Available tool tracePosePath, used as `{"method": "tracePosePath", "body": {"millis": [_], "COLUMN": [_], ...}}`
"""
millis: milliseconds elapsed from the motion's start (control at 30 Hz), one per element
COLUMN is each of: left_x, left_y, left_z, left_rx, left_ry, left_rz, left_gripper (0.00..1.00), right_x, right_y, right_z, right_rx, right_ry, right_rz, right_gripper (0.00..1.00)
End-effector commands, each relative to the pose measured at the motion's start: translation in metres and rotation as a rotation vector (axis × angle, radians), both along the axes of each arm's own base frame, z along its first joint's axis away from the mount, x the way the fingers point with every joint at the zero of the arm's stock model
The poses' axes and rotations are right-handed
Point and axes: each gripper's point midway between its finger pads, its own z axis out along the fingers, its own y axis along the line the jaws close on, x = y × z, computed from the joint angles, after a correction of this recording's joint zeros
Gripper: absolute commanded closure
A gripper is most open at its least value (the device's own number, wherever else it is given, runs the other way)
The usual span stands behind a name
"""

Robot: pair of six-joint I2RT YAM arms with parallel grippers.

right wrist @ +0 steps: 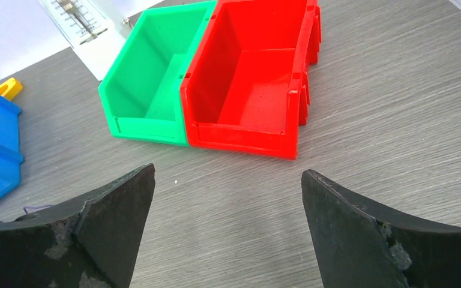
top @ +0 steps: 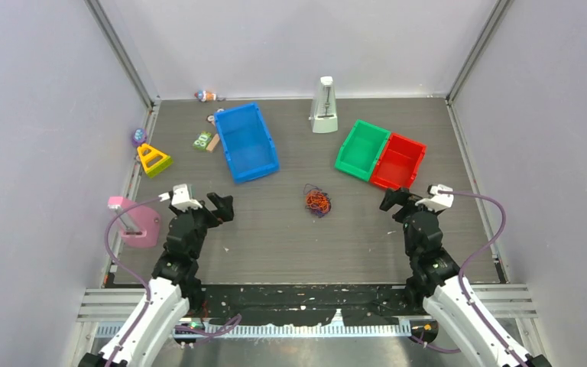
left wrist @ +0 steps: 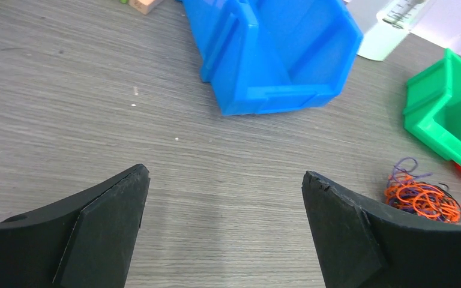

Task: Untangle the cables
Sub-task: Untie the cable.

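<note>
The cables (top: 317, 201) lie as one knotted clump on the surface (top: 275, 237), near the blue bin (top: 246, 141), off its near right corner. The left jaws and the right jaws stand released, holding nothing. We should bring them in from opposite sides and pinch outer loops, never the dense core.

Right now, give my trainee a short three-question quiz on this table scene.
1. True or false: the cables lie inside the blue bin.
2. Which bin touches the red bin? A) green bin B) blue bin C) none
3. Fill in: the left fingers and right fingers stand ____, holding nothing.

Key: 1 false, they lie on the bare table; 2 A; 3 open.
</note>
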Motion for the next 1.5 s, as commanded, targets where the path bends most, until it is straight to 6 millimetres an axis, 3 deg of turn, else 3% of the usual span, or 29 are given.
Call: {"method": "tracePosePath", "body": {"millis": [0, 67, 100, 200, 267, 367, 500, 667, 933, 1167, 1233, 1333, 1400, 1467], "left_x": [0.006, 0.001, -0.001, 0.002, 0.001, -0.004, -0.007, -0.01, 0.006, 0.013, 0.01, 0.008, 0.007, 0.007], "left_y": [-0.026, -0.049, -0.058, -0.067, -0.077, -0.096, -0.111, -0.132, -0.158, -0.184, -0.19, -0.195, -0.198, -0.2], "left_z": [0.033, 0.035, 0.037, 0.032, 0.032, 0.033, 0.034, 0.03, 0.043, 0.046, 0.041, 0.032, 0.034, 0.035], "left_rx": [-0.043, -0.026, -0.009, -0.013, -0.021, -0.025, 0.01, 0.047, 0.049, 0.036, 0.032, 0.02, 0.007, 0.01], "left_ry": [-0.12, -0.143, -0.153, -0.112, -0.099, -0.098, -0.103, -0.091, -0.055, -0.068, -0.077, -0.073, -0.079, -0.089], "left_rz": [-0.136, -0.28, -0.344, -0.39, -0.446, -0.543, -0.6, -0.67, -0.716, -0.794, -0.822, -0.839, -0.856, -0.854], "left_gripper": [0.0, 0.0, 0.0, 0.01, 0.0, 0.01, 0.03, 0.04, 0.07, 0.08, 0.08, 0.08, 0.08, 0.08], "right_x": [0.003, 0.005, 0.004, 0.004, 0.002, -0.002, -0.007, -0.004, 0.017, 0.019, 0.02, 0.022, 0.021, 0.017], "right_y": [-0.002, 0.011, 0.029, 0.067, 0.096, 0.129, 0.162, 0.18, 0.202, 0.22, 0.223, 0.231, 0.239, 0.247], "right_z": [0.024, 0.029, 0.027, 0.043, 0.036, 0.038, 0.03, 0.018, 0.002, -0.013, -0.015, -0.015, -0.005, 0.011], "right_rx": [0.041, 0.031, 0.004, 0.001, -0.005, -0.033, -0.093, -0.126, -0.143, -0.127, -0.126, -0.111, -0.089, -0.062], "right_ry": [-0.097, -0.123, -0.122, -0.199, -0.168, -0.154, -0.108, -0.052, 0.04, 0.1, 0.108, 0.111, 0.084, 0.033], "right_rz": [-0.017, 0.06, 0.174, 0.389, 0.55, 0.701, 0.807, 0.848, 0.873, 0.932, 0.942, 0.967, 1.001, 1.033], "right_gripper": [0.04, 0.04, 0.04, 0.05, 0.01, 0.12, 0.17, 0.19, 0.37, 0.44, 0.56, 0.82, 0.92, 0.94]}}
